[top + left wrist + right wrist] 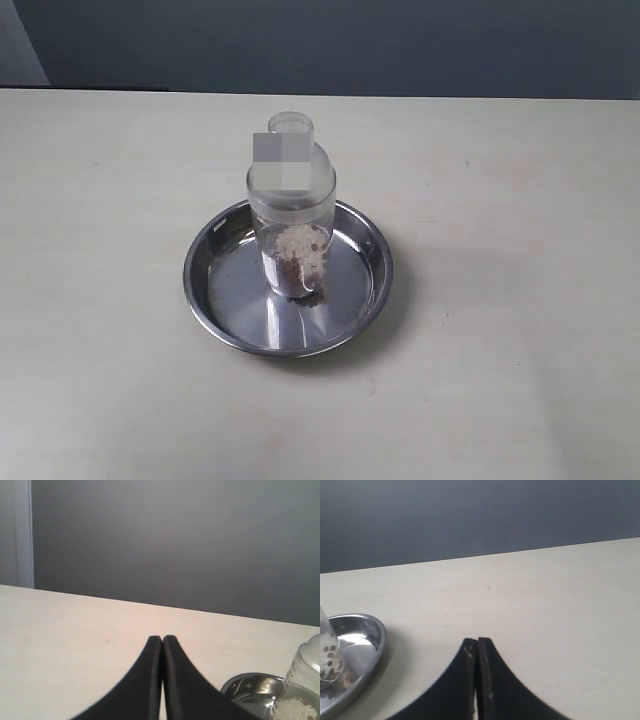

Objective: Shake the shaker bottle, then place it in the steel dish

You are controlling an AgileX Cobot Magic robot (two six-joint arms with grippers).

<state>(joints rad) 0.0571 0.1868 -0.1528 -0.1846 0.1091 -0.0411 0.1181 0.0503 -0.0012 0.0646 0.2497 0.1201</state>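
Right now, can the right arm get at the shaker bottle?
Probably yes. Only bare table lies between the right gripper and the steel dish, where the shaker bottle stands upright and untouched. The gripper's jaws are shut, so they must open first.

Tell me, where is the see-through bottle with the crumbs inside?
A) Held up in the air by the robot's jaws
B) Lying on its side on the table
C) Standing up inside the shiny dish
C: the shaker bottle stands upright on the flat bottom of the steel dish, with nothing gripping it.
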